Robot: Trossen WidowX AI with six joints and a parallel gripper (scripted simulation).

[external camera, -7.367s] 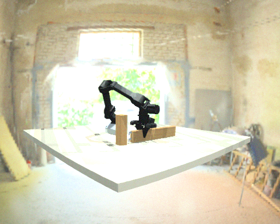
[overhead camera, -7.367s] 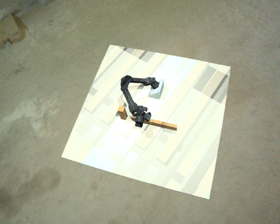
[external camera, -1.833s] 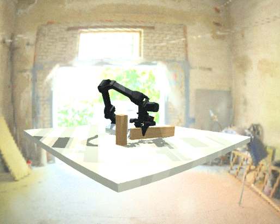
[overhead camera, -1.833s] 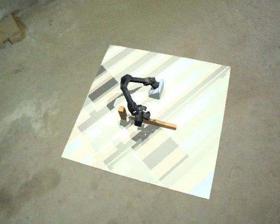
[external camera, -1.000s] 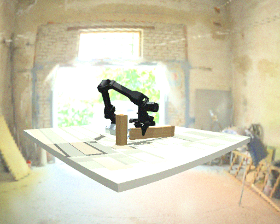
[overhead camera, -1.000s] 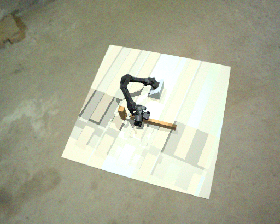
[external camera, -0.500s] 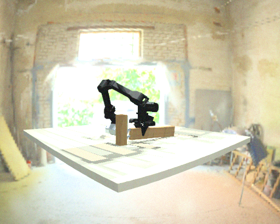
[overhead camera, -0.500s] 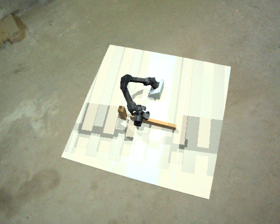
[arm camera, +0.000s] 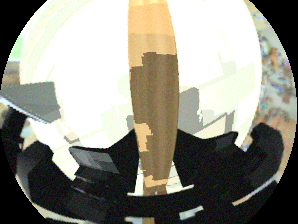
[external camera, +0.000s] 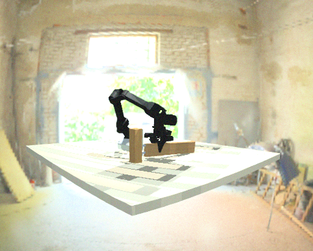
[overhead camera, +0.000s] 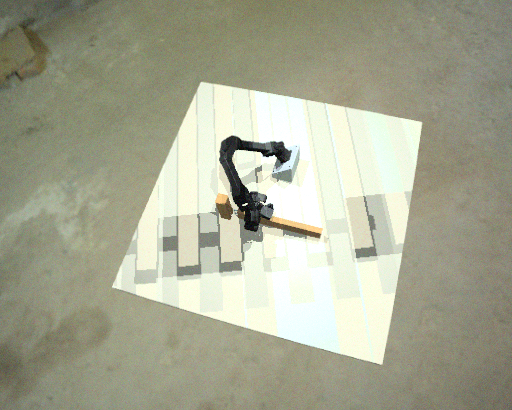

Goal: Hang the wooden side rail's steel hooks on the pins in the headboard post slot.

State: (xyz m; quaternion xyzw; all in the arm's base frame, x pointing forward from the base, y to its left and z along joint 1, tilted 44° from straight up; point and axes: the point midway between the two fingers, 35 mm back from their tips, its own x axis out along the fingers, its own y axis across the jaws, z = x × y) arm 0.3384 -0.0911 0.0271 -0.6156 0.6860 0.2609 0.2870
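Note:
The wooden side rail [overhead camera: 295, 226] [external camera: 176, 147] [arm camera: 154, 90] is a long light-brown bar lying on the table. My gripper [overhead camera: 251, 221] [external camera: 159, 147] is shut on the rail close to its post-side end. The headboard post [overhead camera: 223, 205] [external camera: 136, 145] is a short upright wooden block just left of that end. In the exterior view the rail's near end sits close beside the post, with a small gap. The hooks, the slot and the pins are too small to make out. In the wrist view the rail runs straight away from between the dark fingers.
The arm's grey base block [overhead camera: 286, 165] stands on the table [overhead camera: 333, 310] [external camera: 136, 205] behind the rail. The table is a patterned square slab with its edges well away from the post and the rail.

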